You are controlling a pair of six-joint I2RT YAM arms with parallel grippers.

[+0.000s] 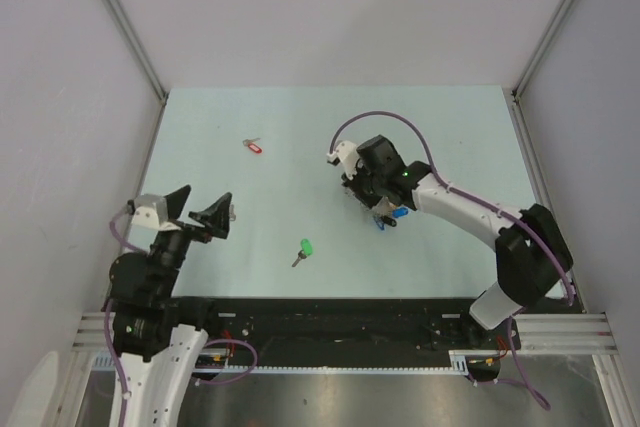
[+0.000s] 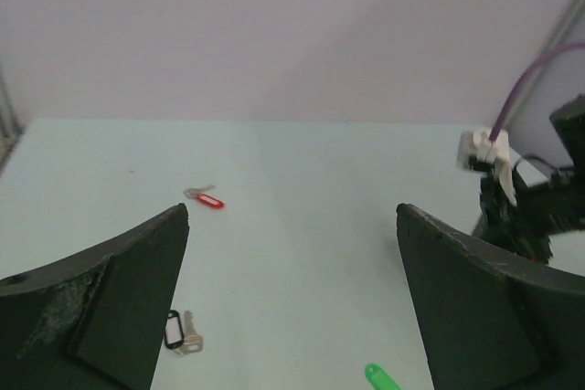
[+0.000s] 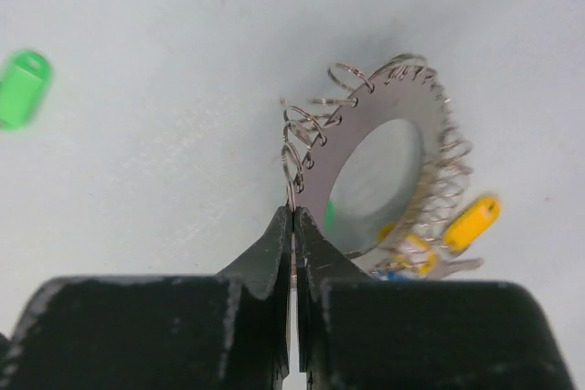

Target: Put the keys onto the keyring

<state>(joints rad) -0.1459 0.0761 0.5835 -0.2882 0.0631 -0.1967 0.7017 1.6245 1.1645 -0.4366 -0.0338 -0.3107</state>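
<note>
My right pincer [image 3: 293,226] is clamped shut on a thin wire loop at the rim of the large silvery flat metal keyring [image 3: 402,102], which is held tilted up right of centre over the pale green worktop [image 1: 440,117]. My left pincer [image 2: 292,212] hangs wide open and empty over the worktop's left side. The small silver key with a bright green plastic tag [image 1: 304,248] lies loose by the middle of the near edge, and the red-tagged key [image 1: 253,146] lies toward the far left.

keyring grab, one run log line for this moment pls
right gripper: shut on keyring at its wire-looped edge | left gripper: open, empty | green key, red key: loose, apart from keyring
</note>
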